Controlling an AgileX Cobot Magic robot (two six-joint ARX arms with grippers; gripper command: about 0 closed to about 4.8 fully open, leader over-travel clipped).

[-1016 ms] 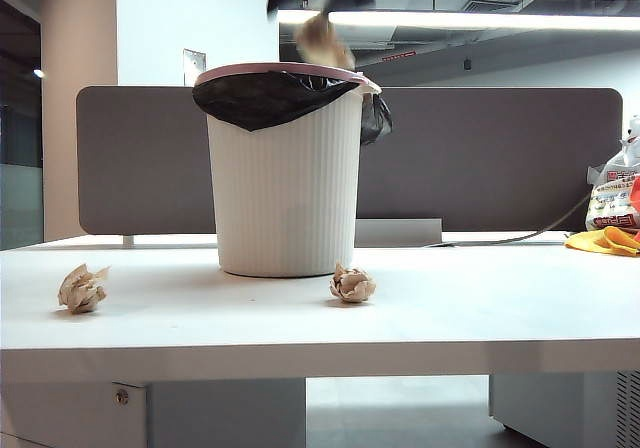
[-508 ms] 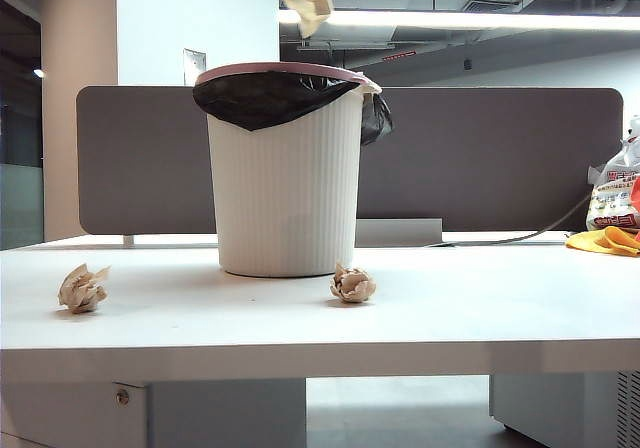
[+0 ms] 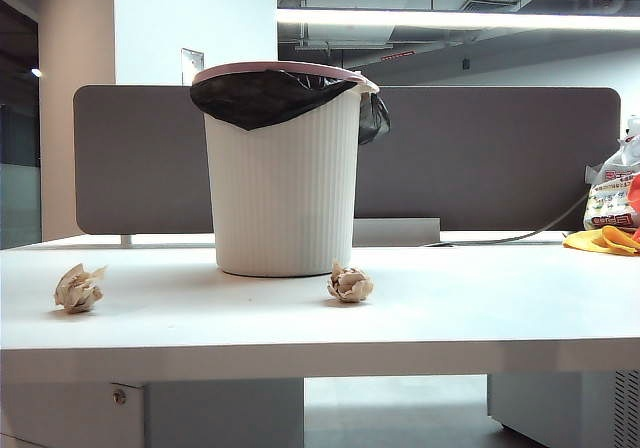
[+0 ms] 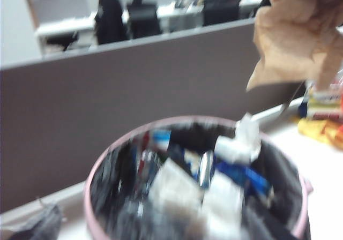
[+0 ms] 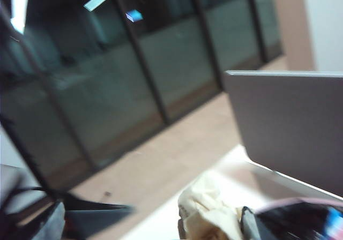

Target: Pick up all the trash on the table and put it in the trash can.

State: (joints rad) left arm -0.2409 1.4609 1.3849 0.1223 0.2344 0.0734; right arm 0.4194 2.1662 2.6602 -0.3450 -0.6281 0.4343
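The trash can [image 3: 285, 178], white and ribbed with a pink rim and black liner, stands mid-table [image 3: 480, 318]. Two tan trash wads lie on the table: one at far left [image 3: 78, 288], one by the can's base [image 3: 350, 284]. Neither gripper shows in the exterior view. My left gripper [image 4: 161, 230] hovers open over the can's rim [image 4: 94, 181], with one grey fingertip [image 4: 35, 224] off to the side. A third wad [image 4: 295, 31] hangs above the can's far edge; what holds it is hidden. My right gripper [image 5: 142, 224] is open beside the rim [image 5: 300, 203], with a pale wad [image 5: 206, 213] near one finger [image 5: 250, 224].
A grey-brown divider [image 3: 480, 158] runs behind the can. A white printed bag [image 3: 612, 198] and yellow-orange items [image 3: 605, 240] sit at the table's far right, with a cable beside them. Several pieces of rubbish [image 4: 214, 170] fill the can.
In the exterior view the wad carried above the can's rim rose and left the top of the frame, along with the dark gripper. The two wads on the table stayed put.
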